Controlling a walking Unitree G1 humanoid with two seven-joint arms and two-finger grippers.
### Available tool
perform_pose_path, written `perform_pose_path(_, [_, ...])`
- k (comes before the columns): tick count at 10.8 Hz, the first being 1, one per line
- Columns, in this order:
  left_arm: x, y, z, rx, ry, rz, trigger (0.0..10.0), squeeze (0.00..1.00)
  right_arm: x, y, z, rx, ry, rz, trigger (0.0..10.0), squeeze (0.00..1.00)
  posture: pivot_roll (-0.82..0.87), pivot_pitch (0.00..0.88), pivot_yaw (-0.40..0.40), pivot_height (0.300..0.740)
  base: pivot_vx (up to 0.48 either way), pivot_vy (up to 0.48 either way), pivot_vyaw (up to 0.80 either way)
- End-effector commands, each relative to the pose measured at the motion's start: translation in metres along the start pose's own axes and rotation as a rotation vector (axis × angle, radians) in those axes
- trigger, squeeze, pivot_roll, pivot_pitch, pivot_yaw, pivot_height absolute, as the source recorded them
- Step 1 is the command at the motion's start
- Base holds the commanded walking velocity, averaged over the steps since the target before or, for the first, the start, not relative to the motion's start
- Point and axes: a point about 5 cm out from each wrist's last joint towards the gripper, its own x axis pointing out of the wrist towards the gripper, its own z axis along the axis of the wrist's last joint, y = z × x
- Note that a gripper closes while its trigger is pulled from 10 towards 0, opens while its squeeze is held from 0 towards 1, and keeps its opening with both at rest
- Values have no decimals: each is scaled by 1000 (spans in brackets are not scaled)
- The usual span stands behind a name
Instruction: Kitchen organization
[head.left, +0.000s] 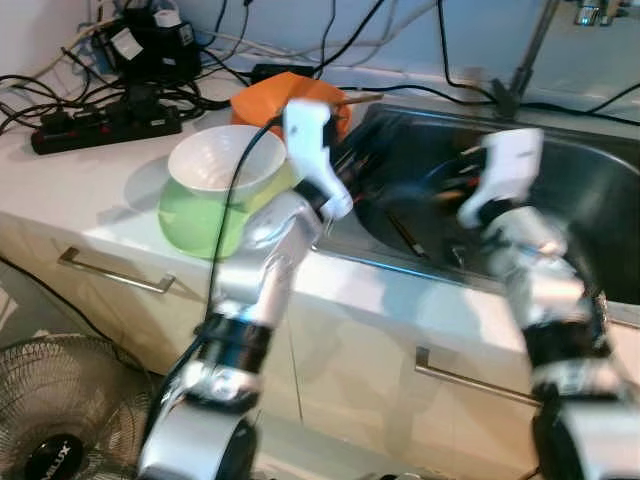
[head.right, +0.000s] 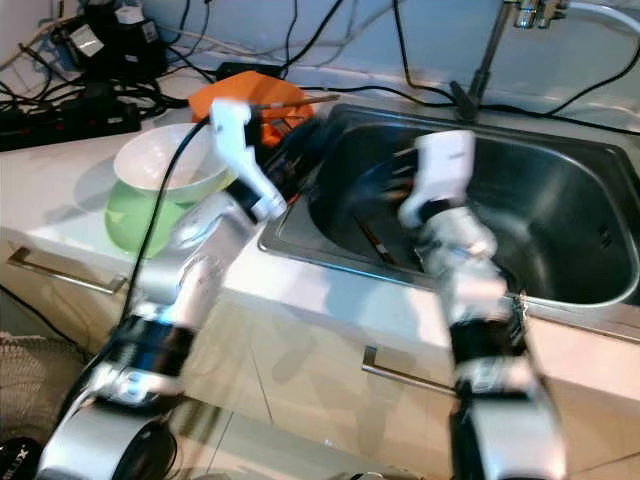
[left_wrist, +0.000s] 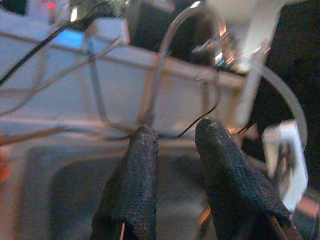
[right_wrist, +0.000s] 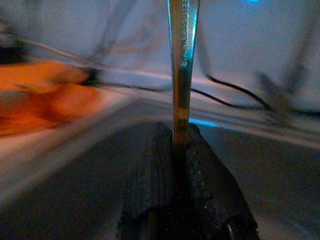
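Your right gripper (right_wrist: 181, 150) pinches a stainless-steel utensil handle (right_wrist: 183, 65) upright over the sink (head.right: 560, 270) (presumably lifting it out for sorting). Your left gripper (left_wrist: 172, 150), fingers parted and empty, moves over the left part of the sink.

Both head views look steeply down and forward at the sink (head.left: 560, 190), sharing it and the counter. Each wrist camera sits low and close behind its fingers, facing across the sink toward the back wall.

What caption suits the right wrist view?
Right end effector shut on a stainless steel utensil handle above the sink.
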Motion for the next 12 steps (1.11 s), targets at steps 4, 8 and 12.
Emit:
perform_pose_path(4, [-11,-2,-28,142,177,15,10000,0,-1,-11,-48,-26,266,-123,10000,0,44,0,28,740,0,0,0])
perform_pose_path(8, [-14,-5,-34,157,204,18,10000,0,3,-7,-48,-4,243,-136,10000,1000,45,0,31,740,0,0,0])
perform_pose_path(12, [-6,10,-4,218,104,145,10000,0,8,2,-29,14,78,-106,10000,0,49,0,30,740,0,0,0])
